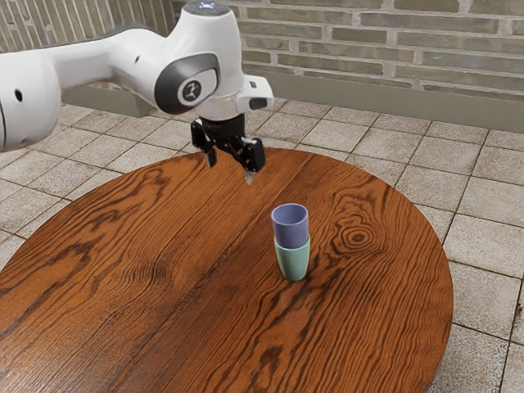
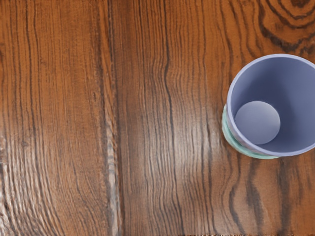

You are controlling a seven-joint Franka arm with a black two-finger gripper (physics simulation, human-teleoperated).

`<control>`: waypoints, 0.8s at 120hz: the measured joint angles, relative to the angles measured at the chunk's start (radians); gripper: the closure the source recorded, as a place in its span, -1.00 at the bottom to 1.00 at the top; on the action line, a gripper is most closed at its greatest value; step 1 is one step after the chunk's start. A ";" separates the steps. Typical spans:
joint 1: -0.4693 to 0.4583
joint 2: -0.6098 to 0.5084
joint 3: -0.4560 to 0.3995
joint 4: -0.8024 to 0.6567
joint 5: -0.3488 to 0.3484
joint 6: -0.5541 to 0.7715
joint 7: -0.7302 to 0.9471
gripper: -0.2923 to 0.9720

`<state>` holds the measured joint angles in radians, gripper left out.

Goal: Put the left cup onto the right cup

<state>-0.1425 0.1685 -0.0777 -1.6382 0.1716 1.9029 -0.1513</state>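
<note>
At frame centre, the purple cup (image 1: 290, 223) is nested in the green cup (image 1: 292, 262); placing is judged done. Upper left, the gripper (image 1: 231, 166) is spread, empty; only retreat is needed.

You have open desk (image 1: 123, 278) on every side of the purple cup (image 1: 290, 223) nested in the green cup (image 1: 292, 260), your only obstacle, standing well apart from the tool (image 1: 231, 169) hanging above the wood.

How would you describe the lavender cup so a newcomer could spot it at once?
Find the round wooden table. On it two cups stand stacked. The lavender cup is the upper one, nested upright inside the green cup beneath.
</note>
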 joint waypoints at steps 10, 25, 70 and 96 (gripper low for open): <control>0.001 -0.009 0.015 0.000 0.000 -0.003 0.068 -0.54; 0.000 -0.028 0.036 -0.008 0.000 -0.010 0.156 -0.54; -0.001 -0.115 0.047 -0.061 0.000 -0.056 0.331 -0.54; 0.001 -0.142 0.046 -0.081 -0.008 -0.072 0.376 -0.54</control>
<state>-0.1418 0.0266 -0.0320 -1.7188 0.1638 1.8313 0.2249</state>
